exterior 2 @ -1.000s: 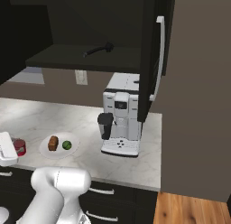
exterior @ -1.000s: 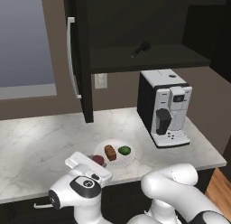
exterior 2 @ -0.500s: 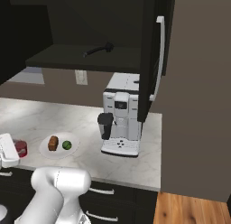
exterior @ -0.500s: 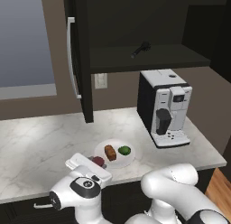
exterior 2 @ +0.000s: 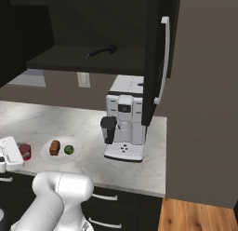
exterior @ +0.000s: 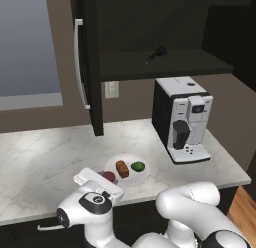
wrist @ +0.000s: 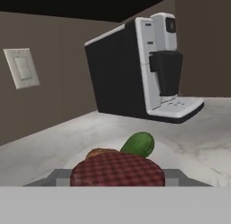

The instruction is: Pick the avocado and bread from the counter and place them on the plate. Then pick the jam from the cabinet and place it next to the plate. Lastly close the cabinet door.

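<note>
The jam [wrist: 117,170], a red jar with a checked red lid, sits between the fingers of my gripper [wrist: 117,177], which is shut on it. Seen from the left base view, the gripper [exterior: 104,179] holds the jam [exterior: 109,176] low over the counter [exterior: 40,152] at the plate's near-left edge. The white plate [exterior: 145,175] carries the reddish-brown bread [exterior: 122,168] and the green avocado [exterior: 137,166], side by side. From the right base view the jam [exterior 2: 24,151] is just left of the plate [exterior 2: 46,158]. Above, the cabinet door [exterior: 90,67] stands open.
A black and white coffee machine [exterior: 182,119] stands on the counter to the plate's right. A dark long-handled tool [exterior: 156,53] lies on the cabinet shelf [exterior: 190,64]. A wall switch [wrist: 20,67] is on the back wall. Dark drawers [exterior 2: 116,202] run under the counter.
</note>
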### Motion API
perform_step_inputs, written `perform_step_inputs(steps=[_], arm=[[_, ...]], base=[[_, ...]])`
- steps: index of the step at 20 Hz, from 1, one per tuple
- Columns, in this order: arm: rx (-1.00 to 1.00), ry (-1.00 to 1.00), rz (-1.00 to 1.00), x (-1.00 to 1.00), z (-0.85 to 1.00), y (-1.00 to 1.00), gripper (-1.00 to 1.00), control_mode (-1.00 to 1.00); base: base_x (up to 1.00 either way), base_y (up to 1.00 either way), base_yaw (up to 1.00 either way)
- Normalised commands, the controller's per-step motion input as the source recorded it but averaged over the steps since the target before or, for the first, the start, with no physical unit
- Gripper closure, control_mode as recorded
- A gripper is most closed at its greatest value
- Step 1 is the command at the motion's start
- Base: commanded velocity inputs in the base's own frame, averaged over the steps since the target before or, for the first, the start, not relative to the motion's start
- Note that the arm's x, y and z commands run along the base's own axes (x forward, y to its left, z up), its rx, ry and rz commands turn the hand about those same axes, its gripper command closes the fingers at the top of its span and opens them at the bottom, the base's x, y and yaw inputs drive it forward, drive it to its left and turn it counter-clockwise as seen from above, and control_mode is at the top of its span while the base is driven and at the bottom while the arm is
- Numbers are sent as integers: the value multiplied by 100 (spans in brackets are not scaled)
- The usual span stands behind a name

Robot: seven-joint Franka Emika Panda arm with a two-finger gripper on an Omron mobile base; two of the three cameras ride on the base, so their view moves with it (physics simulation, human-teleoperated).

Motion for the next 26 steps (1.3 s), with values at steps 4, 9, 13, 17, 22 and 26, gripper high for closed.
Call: perform_step_inputs(steps=[4, 9, 13, 17, 22, 26], arm=[[0, 0, 0, 21, -16, 0, 100, -100], [0, 0, 0, 22, -22, 0, 100, -100], [0, 0, 0, 24, -19, 0, 100, -100], [0, 0, 0, 21, -21, 0, 100, -100], [0, 0, 0, 20, -22, 0, 100, -100], [0, 0, 0, 20, -25, 0, 100, -100]], base=[[0, 0, 0], [0, 0, 0], [0, 0, 0], [0, 0, 0], [0, 0, 0], [0, 0, 0]])
